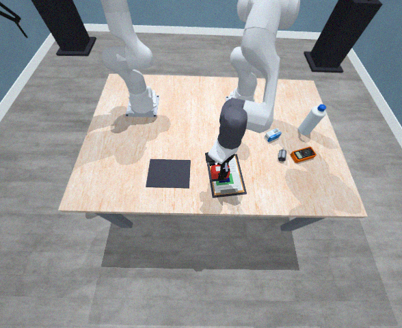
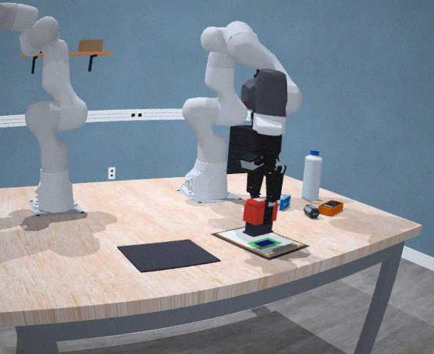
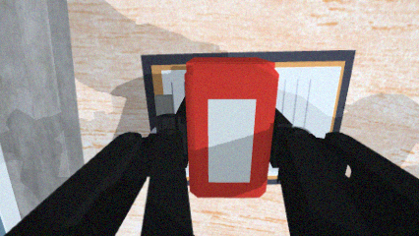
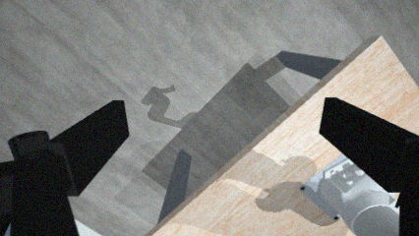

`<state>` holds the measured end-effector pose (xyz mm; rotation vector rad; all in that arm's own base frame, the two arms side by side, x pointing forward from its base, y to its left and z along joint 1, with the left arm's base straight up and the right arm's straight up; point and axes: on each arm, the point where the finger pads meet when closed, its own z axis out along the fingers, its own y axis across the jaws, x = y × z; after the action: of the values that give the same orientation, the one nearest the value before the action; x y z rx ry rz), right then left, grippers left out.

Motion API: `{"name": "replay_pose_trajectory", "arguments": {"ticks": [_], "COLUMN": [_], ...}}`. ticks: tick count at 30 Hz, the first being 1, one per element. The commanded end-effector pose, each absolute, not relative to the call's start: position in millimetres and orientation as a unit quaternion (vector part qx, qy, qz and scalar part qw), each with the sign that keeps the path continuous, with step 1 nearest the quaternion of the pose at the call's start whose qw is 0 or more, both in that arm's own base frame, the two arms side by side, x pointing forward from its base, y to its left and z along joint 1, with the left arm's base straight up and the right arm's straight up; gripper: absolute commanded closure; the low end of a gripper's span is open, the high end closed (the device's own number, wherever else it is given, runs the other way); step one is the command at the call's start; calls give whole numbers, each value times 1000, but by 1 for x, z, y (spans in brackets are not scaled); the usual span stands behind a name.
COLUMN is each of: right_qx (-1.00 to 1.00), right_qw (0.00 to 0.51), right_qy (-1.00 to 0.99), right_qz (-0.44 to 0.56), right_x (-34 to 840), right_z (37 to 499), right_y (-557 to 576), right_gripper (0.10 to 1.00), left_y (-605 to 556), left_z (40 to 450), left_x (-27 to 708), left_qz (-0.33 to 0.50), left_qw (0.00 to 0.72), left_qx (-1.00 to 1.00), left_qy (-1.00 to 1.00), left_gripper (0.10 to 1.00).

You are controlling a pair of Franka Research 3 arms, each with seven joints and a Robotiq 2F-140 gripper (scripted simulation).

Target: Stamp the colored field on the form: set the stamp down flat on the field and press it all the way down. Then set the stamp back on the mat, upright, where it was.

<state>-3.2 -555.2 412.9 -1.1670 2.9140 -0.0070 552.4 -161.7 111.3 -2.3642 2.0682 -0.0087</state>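
Note:
The red stamp (image 1: 215,172) (image 2: 253,212) (image 3: 231,79) with a black base is upright, a little above the form (image 2: 233,237) (image 3: 320,108). My left gripper (image 3: 223,110) is shut on it, one finger on each side. The form's green field (image 2: 252,243) shows a dark blue rectangle (image 2: 265,243) inside it, in front of the stamp's base in the exterior view. The stamp hides the field in the left wrist view. The dark mat (image 1: 168,173) (image 2: 167,256) lies beside the form. My right gripper (image 4: 223,117) (image 1: 9,42) is open and empty, away from the table.
A white bottle (image 1: 310,121) (image 2: 311,177) with a blue cap, an orange multimeter (image 1: 303,154) (image 2: 331,208), a dark cylinder (image 1: 282,155) (image 2: 311,211) and a small blue box (image 1: 273,134) (image 2: 284,202) stand or lie on the bottle side of the form, away from the mat.

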Motion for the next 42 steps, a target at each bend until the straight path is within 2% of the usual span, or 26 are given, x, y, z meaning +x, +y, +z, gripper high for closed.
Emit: {"name": "replay_pose_trajectory", "arguments": {"ticks": [1,22,42], "right_qx": [-372,-372,-372], "right_qw": [1,1,1], "right_qy": [928,928,928], "right_qz": [-2,-2,-2], "right_x": [-3,-3,-3], "right_z": [413,413,413], "right_y": [-555,-555,-555], "right_gripper": [98,98,98], "left_y": [-192,-404,-428], "left_z": [111,109,109], "left_x": [553,524,516], "left_qz": [2,0,0], "left_qw": [1,1,0], "left_qx": [-764,-783,-787], "left_qy": [646,621,617], "left_gripper": [826,826,826]}}
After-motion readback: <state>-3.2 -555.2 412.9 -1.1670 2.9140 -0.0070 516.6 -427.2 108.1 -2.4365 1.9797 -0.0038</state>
